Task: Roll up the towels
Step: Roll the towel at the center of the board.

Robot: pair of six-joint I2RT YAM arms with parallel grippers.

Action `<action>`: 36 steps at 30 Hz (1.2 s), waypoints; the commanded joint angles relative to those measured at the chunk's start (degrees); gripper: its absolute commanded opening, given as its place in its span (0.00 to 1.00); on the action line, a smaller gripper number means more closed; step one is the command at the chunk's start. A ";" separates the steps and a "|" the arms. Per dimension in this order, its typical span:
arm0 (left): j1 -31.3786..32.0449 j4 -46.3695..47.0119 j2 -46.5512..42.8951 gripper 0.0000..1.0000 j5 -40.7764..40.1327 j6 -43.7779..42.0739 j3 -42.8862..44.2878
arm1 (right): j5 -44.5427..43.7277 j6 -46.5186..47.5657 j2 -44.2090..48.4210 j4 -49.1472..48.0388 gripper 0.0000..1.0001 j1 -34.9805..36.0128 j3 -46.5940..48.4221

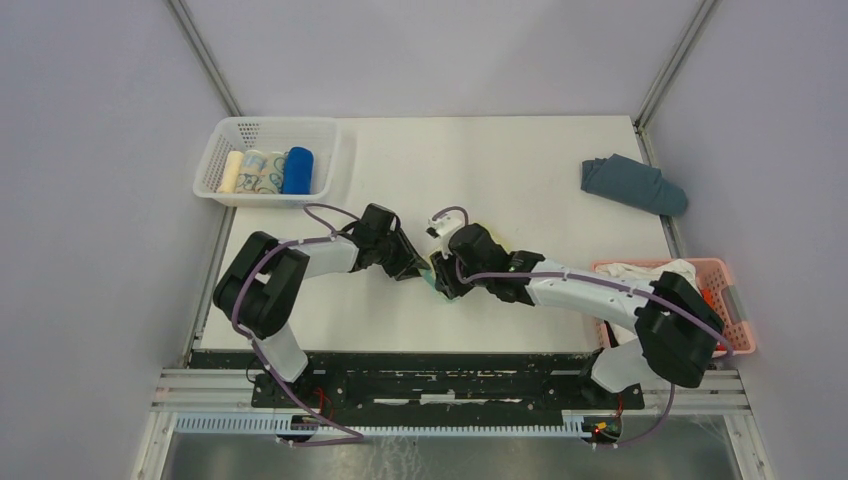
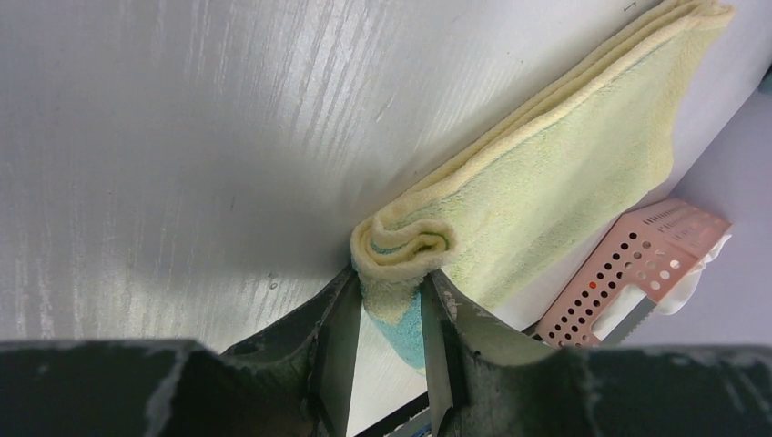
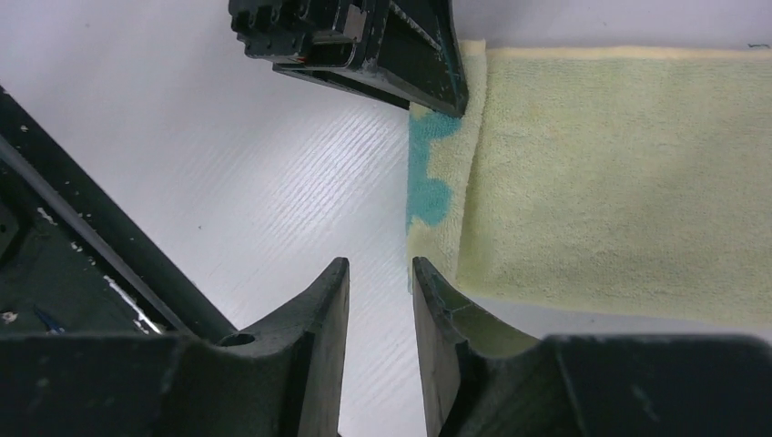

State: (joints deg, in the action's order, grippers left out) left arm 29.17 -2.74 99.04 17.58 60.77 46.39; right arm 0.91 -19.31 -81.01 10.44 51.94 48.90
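The pale yellow towel with teal-green patches (image 2: 564, 173) lies folded in a long strip on the white table, with its near end curled into a small roll. My left gripper (image 2: 391, 278) is shut on that rolled end. In the right wrist view the towel (image 3: 619, 173) fills the right side, its rolled edge showing teal. My right gripper (image 3: 380, 269) is open with a narrow gap and empty, at the roll's other end, its fingers held above the towel's corner. From above, both grippers (image 1: 415, 268) (image 1: 442, 280) meet over the towel (image 1: 503, 243). The royal blue towel (image 1: 297, 170) sits rolled in the white basket.
The white basket (image 1: 222, 140) at the back left holds the blue roll, a patterned roll and a cream roll. A slate grey-blue cloth (image 1: 633, 183) lies at the back right. A pink basket (image 1: 722, 275) with a white cloth (image 1: 650, 272) stands at the right edge.
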 commanded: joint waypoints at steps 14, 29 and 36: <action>1.24 -10.52 2.95 0.39 -10.48 -5.80 -1.14 | -10.37 2.89 -11.84 2.49 0.38 3.29 1.66; 1.26 -10.76 2.61 0.40 -9.36 -4.98 -1.15 | -14.69 3.21 -17.98 10.23 0.41 7.87 3.77; 0.13 -10.21 0.53 0.39 -9.16 -3.63 -4.17 | -15.73 4.37 -21.51 13.52 0.43 8.54 7.17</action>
State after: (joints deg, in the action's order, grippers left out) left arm 30.13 -4.29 98.41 15.40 59.72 46.96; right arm -14.63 -15.59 -98.06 17.41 59.68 54.59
